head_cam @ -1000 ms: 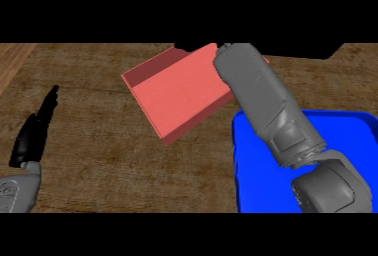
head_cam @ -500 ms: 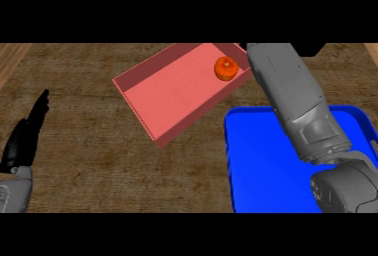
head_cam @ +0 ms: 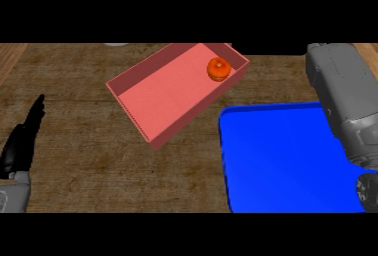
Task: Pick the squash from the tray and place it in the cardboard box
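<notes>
The orange squash [head_cam: 217,69] lies inside the pinkish-red box [head_cam: 166,97], in its far right corner. The blue tray [head_cam: 288,160] sits to the right of the box and nearer to me, with nothing on it. My grey right forearm [head_cam: 341,100] rises along the view's right side over the tray's edge; its hand lies beyond the top of the view. My left hand [head_cam: 21,142] rests at the far left with straight fingers pointing up, holding nothing.
The wooden counter [head_cam: 88,170] stretches between my left hand and the tray. A small pale object [head_cam: 114,44] peeks in at the top edge, behind the box's far left side.
My right forearm has swung to the right, away from the box, uncovering the squash that now lies in the box's far corner. The left hand has stayed where it was.
</notes>
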You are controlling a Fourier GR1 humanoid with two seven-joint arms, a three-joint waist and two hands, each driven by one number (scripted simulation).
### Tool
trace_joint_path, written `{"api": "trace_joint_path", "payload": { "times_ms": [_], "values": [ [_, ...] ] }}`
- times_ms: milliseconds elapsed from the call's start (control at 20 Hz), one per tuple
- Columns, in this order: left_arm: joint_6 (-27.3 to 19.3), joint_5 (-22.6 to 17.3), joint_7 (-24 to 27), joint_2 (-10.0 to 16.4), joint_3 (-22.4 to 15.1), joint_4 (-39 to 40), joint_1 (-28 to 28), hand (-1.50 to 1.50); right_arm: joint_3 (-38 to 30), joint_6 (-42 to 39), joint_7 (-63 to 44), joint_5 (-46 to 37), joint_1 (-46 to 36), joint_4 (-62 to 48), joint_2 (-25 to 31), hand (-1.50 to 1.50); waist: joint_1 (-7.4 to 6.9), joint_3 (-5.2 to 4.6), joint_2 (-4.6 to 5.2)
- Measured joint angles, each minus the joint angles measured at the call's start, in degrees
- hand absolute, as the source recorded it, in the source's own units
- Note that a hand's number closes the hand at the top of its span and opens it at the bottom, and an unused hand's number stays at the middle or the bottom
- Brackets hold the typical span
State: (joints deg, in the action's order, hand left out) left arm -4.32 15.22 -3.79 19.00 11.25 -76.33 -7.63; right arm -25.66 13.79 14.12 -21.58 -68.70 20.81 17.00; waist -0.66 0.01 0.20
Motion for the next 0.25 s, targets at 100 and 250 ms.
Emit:
{"api": "trace_joint_path", "payload": {
  "times_ms": [100,250],
  "values": [
    [0.56,-0.46,0.0,0.66,0.75,-0.62,0.69,0.0,0.27,-2.4,0.25,0.58,2.07,1.5,1.61,-1.5,0.21,0.0,-0.13],
    [0.63,-0.4,0.27,0.53,0.9,-0.38,1.0,0.0,0.85,-7.59,0.82,1.34,5.18,3.31,4.63,-1.5,0.5,0.0,-0.21]
  ]
}}
